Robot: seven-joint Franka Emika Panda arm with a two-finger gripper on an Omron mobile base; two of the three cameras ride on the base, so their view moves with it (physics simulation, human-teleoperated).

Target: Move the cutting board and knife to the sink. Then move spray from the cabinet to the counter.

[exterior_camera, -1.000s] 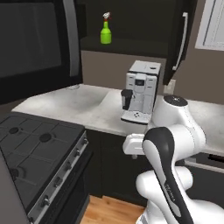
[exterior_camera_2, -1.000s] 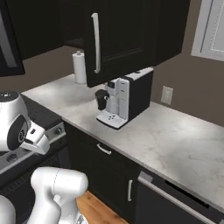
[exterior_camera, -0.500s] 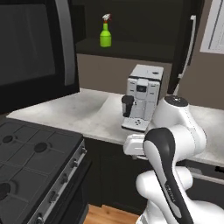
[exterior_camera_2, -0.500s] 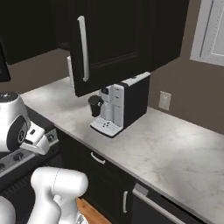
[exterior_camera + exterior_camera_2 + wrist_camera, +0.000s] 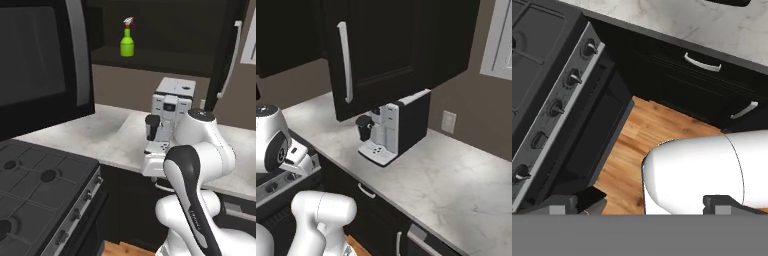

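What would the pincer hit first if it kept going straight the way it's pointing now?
Probably the wooden floor in front of the stove. The open pincer looks down at it with nothing else between, though the depth is hard to judge.

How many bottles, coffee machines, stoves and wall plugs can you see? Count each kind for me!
Green spray bottle: 1
Coffee machine: 1
Stove: 1
Wall outlet: 1
Total: 4
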